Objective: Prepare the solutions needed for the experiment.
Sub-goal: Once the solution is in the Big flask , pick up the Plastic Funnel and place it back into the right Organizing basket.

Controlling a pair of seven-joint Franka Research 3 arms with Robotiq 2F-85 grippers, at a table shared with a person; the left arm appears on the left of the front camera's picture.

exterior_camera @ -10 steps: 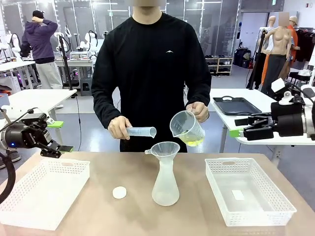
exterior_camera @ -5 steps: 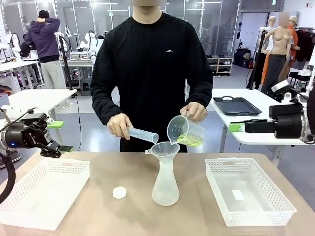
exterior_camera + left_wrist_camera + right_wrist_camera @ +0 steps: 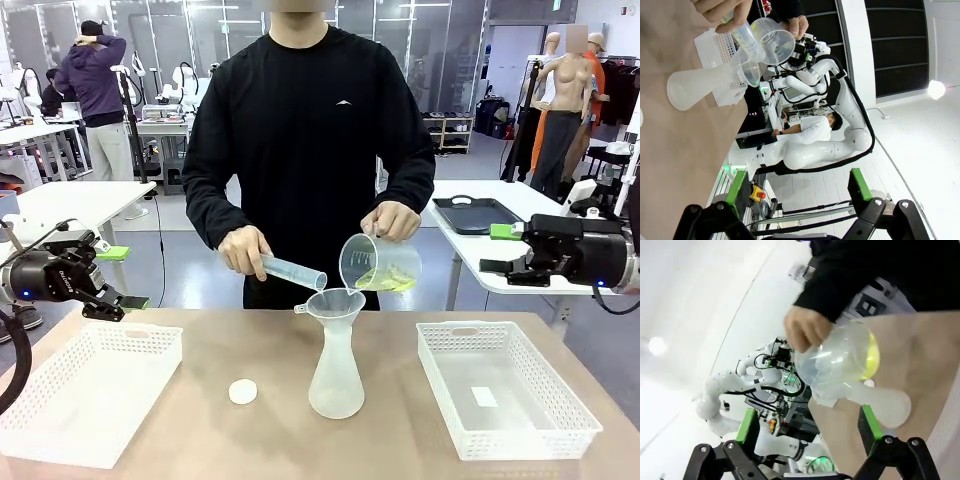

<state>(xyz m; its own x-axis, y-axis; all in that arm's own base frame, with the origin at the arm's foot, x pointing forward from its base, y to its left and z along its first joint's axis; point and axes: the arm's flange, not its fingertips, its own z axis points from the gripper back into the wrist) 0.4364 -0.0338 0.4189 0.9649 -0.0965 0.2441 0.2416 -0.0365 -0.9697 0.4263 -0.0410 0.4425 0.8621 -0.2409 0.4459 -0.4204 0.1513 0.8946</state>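
the left gripper hangs at the left edge of the frame with its jaws wide apart, holding nothing and touching nothing; in the left wrist view the same gripper shows its two green pads spread across the bottom of the frame with only air between them. the right gripper at the right edge is just as wide open and empty, its fingers pointing toward the middle of the frame, and its own view shows the gap between them unfilled. both arms are raised above the tan tabletop, level and side-on. in the middle of the frame a person in a black top tilts a clear plastic measuring beaker with the hand on the picture's right, its spout over a translucent funnel seated in a frosted white conical flask; the pale yellow-green solutions lie pooled in the beaker's lower side. the other hand angles a clear graduated tube toward the funnel. a white perforated basket sits lower left, another white basket lower right, and a small white round cap lies left of the flask. behind is a bright lab with white tables.
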